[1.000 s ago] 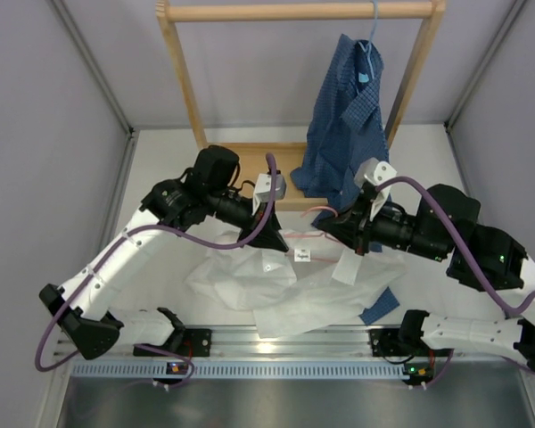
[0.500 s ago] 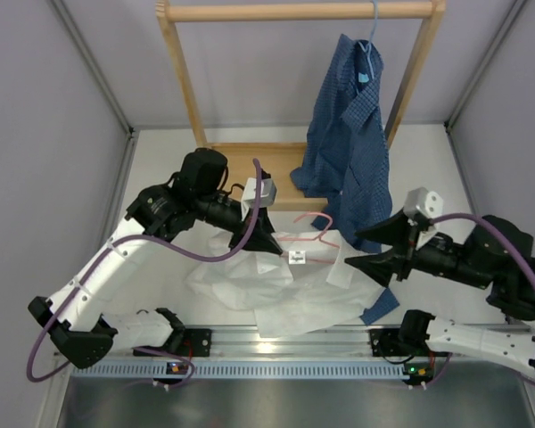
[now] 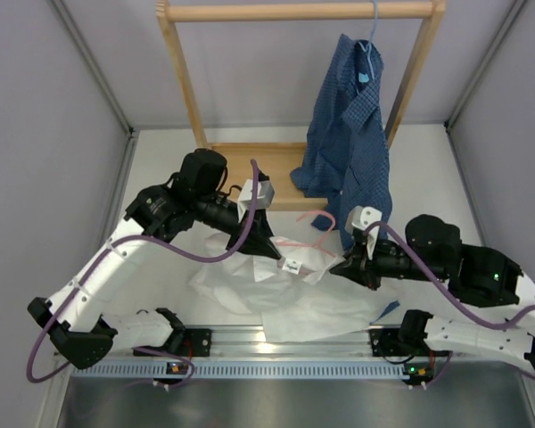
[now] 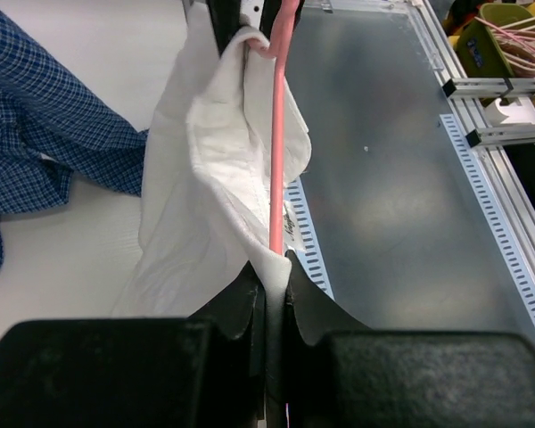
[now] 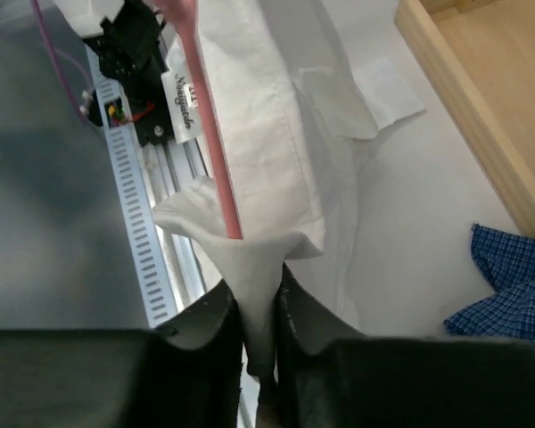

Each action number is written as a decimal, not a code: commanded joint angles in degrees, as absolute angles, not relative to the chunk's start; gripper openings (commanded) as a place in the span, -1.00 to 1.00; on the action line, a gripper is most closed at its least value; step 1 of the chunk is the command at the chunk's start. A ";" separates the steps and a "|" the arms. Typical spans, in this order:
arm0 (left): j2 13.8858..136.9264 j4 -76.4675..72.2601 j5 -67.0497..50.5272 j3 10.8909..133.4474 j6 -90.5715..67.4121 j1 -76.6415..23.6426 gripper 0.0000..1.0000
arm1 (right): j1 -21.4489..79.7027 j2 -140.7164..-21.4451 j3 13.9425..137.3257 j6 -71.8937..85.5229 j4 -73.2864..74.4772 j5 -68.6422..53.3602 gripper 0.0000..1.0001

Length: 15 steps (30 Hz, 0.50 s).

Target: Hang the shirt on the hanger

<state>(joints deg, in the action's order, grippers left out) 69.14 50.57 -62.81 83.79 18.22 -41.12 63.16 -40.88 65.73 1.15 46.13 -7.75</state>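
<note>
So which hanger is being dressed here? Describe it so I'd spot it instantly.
Start at the wooden rack at the back of the table; just in front of it lies a bunched white shirt. It is the thin pink wire hanger threaded into that shirt, unlike the light blue hanger up on the rail, which carries a dark blue checked shirt.

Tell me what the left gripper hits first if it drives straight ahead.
The white shirt bunched on the pink hanger, pinched in the left gripper; beyond it, probably the right gripper, though depth is unclear.
</note>
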 commanded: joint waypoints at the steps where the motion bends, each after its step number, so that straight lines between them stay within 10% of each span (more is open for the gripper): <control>1: 66.62 48.52 -66.02 85.69 20.48 -41.13 -1.00 | 63.54 -40.96 65.04 0.44 47.46 -8.97 -0.95; 13: 67.94 42.82 -53.97 91.85 7.83 -41.04 -1.00 | 63.46 -30.32 62.93 -2.81 40.43 -1.76 -0.97; 14: 67.68 42.19 -53.09 91.76 7.21 -41.04 -1.00 | 63.54 -30.15 62.93 -3.42 40.26 -1.67 -0.83; 15: 67.50 41.67 -52.04 91.67 6.34 -41.04 -1.00 | 63.54 -29.89 62.84 -3.69 39.99 -1.50 -0.08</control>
<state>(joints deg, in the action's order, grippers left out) 69.65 46.06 -56.16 89.08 10.50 -42.46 63.33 -32.62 62.50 -1.52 38.35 -5.02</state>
